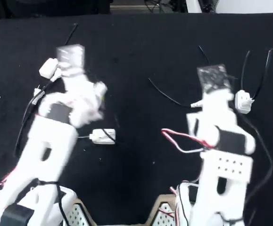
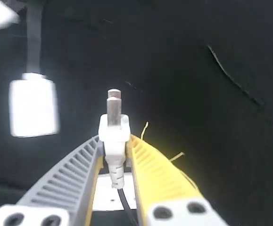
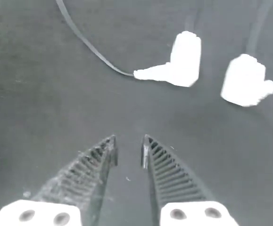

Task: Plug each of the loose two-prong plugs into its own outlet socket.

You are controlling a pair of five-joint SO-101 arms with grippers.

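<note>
My left gripper (image 2: 113,141) is shut on a white two-prong plug (image 2: 113,125), held above the black table with its prongs pointing away from the wrist. A white outlet socket (image 2: 32,108) lies off to one side of the prongs, clear of them; in the high view this socket (image 1: 49,68) sits by the left arm's head. My right gripper (image 3: 128,143) hovers nearly shut over bare cloth with nothing between its fingers. Beyond it lies a white plug on a black cord (image 3: 150,73), apparently joined to a white socket (image 3: 186,52). Another white socket piece (image 3: 244,84) lies beside that pair.
A further white block with a black cord (image 1: 102,136) lies near the table's middle, beside the left arm. Thin black cords (image 1: 167,96) trail across the cloth at the back right. Red and white wires (image 1: 181,141) hang off the right arm.
</note>
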